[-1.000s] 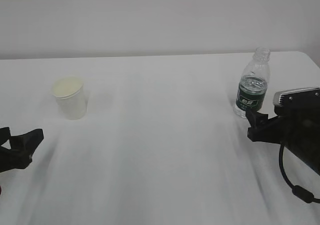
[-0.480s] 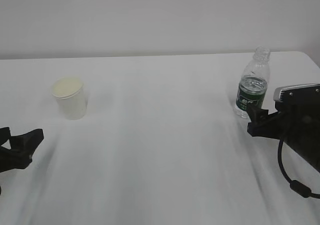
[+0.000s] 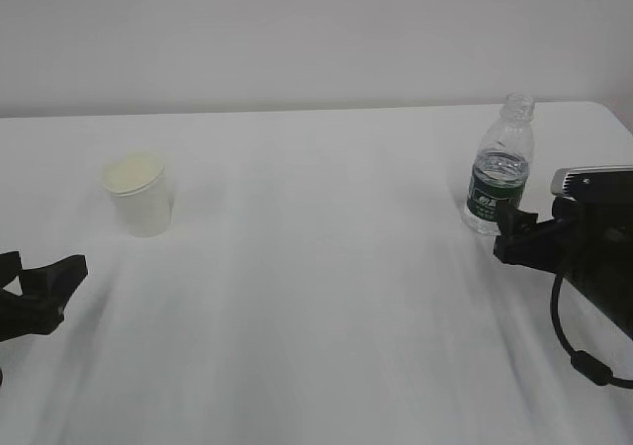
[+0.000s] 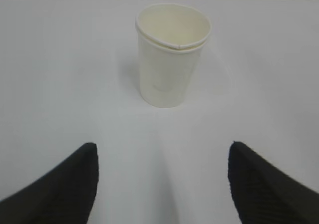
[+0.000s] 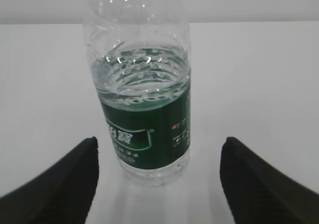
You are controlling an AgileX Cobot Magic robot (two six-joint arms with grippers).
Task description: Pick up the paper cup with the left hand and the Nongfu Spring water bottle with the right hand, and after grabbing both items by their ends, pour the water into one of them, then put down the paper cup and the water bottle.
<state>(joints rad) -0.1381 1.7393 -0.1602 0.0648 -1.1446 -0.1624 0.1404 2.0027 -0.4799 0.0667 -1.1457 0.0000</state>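
The paper cup stands upright at the left on the white table, white outside and cream inside; no liquid shows in it. In the left wrist view the paper cup is straight ahead, well beyond my fingertips. My left gripper is open and holds nothing. At the right stands the capless Nongfu Spring water bottle with its green label. The water reaches just above that label. My right gripper is open just short of the bottle's base, a finger on either side and apart from it.
The white table ends at a pale wall behind and at its right edge beyond the bottle. A black cable hangs from the right arm near the front right.
My right gripper has shifted a little to the right and closer to the bottle. The left gripper, cup and bottle have stayed put.
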